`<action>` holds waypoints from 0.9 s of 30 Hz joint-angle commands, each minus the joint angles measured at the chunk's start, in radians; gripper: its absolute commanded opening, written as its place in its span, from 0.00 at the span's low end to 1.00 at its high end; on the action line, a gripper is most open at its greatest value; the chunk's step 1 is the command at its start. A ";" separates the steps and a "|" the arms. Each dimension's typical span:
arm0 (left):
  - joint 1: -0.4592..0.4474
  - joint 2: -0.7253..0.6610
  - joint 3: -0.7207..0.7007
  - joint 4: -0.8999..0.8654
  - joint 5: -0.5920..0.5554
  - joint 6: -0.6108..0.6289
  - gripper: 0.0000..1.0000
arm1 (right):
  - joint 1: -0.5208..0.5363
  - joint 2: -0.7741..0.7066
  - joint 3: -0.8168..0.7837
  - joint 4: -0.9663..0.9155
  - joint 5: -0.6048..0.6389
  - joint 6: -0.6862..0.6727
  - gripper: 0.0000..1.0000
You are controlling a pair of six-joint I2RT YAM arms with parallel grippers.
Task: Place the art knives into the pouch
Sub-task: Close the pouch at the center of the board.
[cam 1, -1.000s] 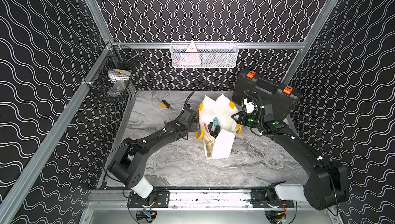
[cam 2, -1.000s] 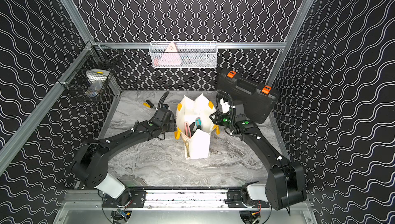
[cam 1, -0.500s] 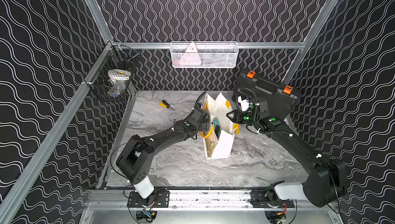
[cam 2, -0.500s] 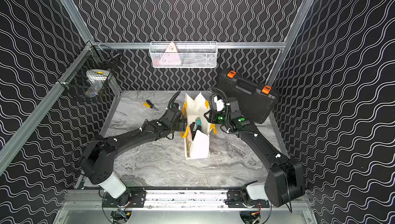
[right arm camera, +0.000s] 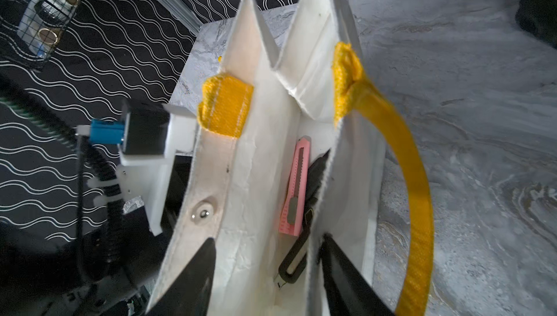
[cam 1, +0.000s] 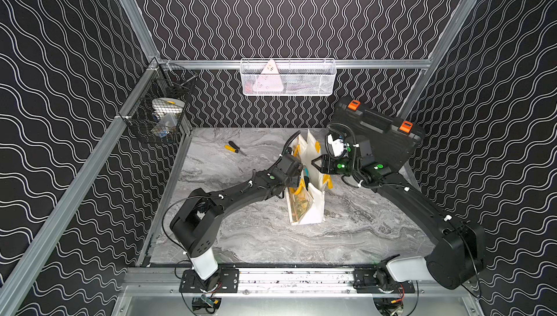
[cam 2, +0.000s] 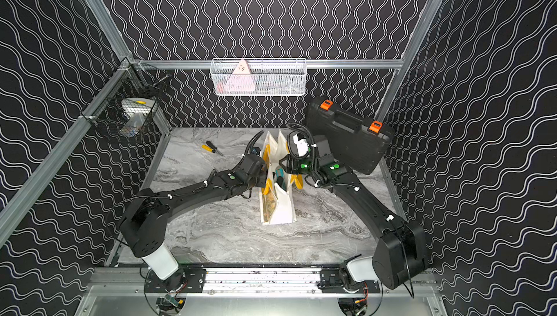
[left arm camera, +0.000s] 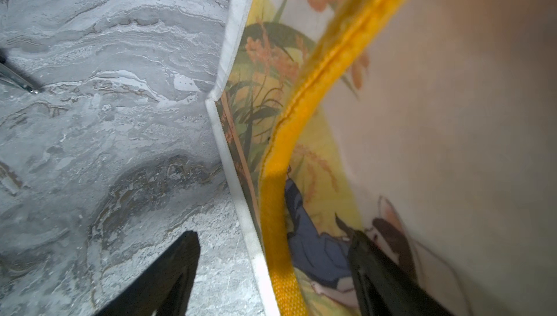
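Observation:
The pouch (cam 1: 312,209) (cam 2: 281,209), a white tote with yellow handles, stands upright mid-table with its mouth up. Inside it the black art knife (right arm camera: 297,252) lies along one wall beside a pink cutter (right arm camera: 297,191). My right gripper (right arm camera: 268,269) (cam 1: 315,160) hovers over the mouth, open, with the pouch's near wall edge between its fingers. My left gripper (left arm camera: 272,234) (cam 1: 298,178) is low at the pouch's printed side and stands wide open. The pouch's corner edge and a yellow handle (left arm camera: 275,239) lie between its fingers, apart from both.
A black hard case (cam 1: 376,136) with orange latches leans at the back right, close behind my right arm. A yellow-handled screwdriver (cam 1: 233,148) lies at the back left. A white wire basket (cam 1: 287,77) hangs on the back rail. A black mesh basket (cam 1: 159,118) hangs on the left rail.
My right gripper has opened wider over the pouch mouth, and the black knife now lies loose inside. My left arm has swung right against the pouch, whose mouth has narrowed.

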 commanded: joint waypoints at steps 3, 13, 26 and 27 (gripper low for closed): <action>-0.017 0.016 0.035 0.030 -0.009 -0.023 0.82 | 0.036 0.008 0.028 -0.035 0.044 -0.030 0.58; -0.028 0.035 0.064 0.023 -0.015 -0.019 0.82 | 0.076 0.045 0.063 -0.054 0.058 -0.044 0.58; -0.045 0.060 0.101 0.009 -0.025 -0.008 0.82 | 0.125 0.096 0.131 -0.139 0.140 -0.077 0.52; -0.045 0.061 0.102 0.010 -0.026 -0.009 0.82 | 0.126 0.093 0.125 -0.133 0.141 -0.075 0.51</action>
